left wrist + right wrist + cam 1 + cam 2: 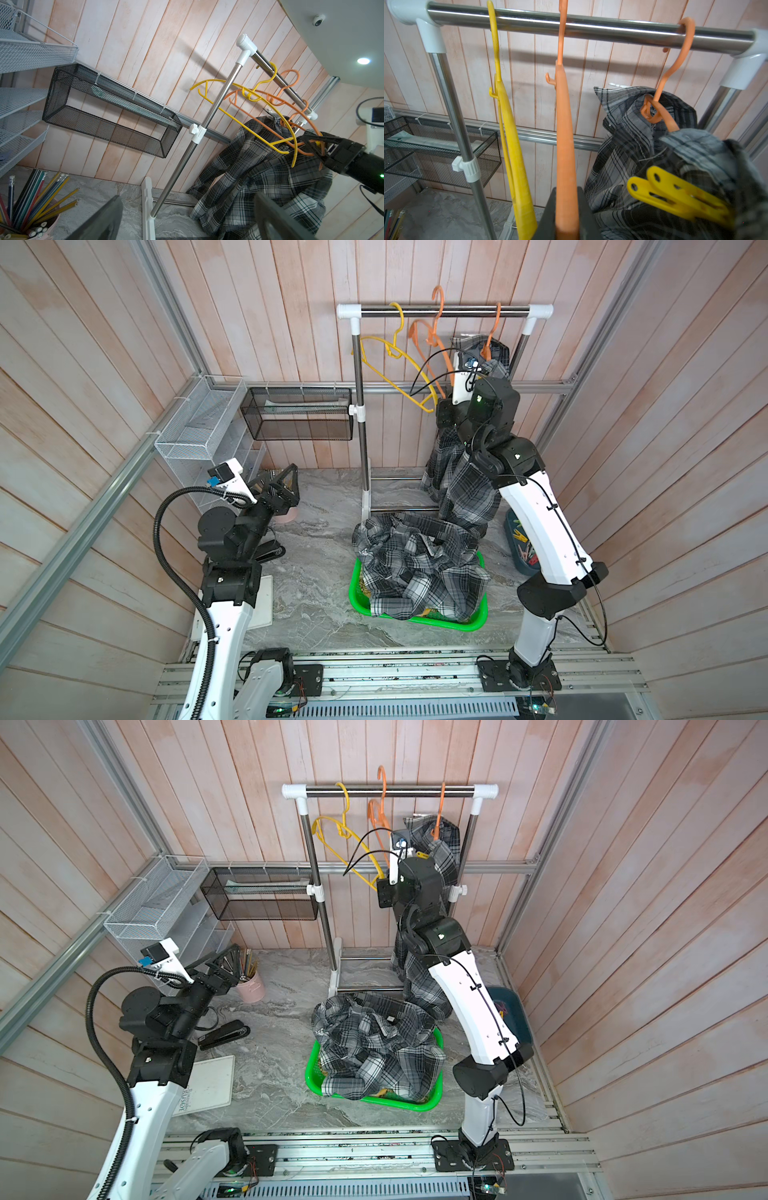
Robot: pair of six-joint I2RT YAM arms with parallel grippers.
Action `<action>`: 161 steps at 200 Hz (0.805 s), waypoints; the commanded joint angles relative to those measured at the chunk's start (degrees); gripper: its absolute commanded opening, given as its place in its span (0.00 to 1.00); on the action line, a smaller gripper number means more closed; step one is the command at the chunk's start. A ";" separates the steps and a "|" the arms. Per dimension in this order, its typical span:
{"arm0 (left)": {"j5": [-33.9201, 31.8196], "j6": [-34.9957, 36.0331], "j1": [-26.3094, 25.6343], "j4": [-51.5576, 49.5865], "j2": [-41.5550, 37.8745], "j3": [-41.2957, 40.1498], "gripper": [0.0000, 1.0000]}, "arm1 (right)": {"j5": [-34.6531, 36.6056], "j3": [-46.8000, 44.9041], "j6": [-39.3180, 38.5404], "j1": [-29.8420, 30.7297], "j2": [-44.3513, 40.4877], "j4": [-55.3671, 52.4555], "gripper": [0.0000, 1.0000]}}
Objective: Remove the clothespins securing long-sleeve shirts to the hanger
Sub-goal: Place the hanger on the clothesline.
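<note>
Flanking a plank-walled marble tabletop (316,585), left jaws gape; right jaws clench orange hanger (564,135).

We record the hanging shirt (465,493) as grey, black and white plaid; the heaped shirt (415,568) shows the same check. Basket (461,625): bright green. The end hanger (511,145) is yellow; the other 2, the middle hanger (564,145) and the shirt's hanger (664,116), orange. Clothespin (679,197): yellow. Rail (591,27): bare steel, white caps (431,37). Wall boards (291,302): pale pink. Tabletop (324,585): grey marbling.
</note>
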 commanded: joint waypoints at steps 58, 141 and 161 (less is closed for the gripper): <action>-1.11 1.32 0.21 0.21 -1.79 -1.71 1.00 | -5.71 -5.65 6.18 0.56 -0.38 -1.07 0.04; -1.09 1.31 0.23 0.23 -1.47 -1.99 1.00 | 1.26 -31.62 8.59 3.32 -21.41 6.26 0.59; -0.86 1.31 0.16 0.34 -1.05 -1.92 1.00 | 3.90 -37.87 9.54 4.22 -27.73 6.17 0.62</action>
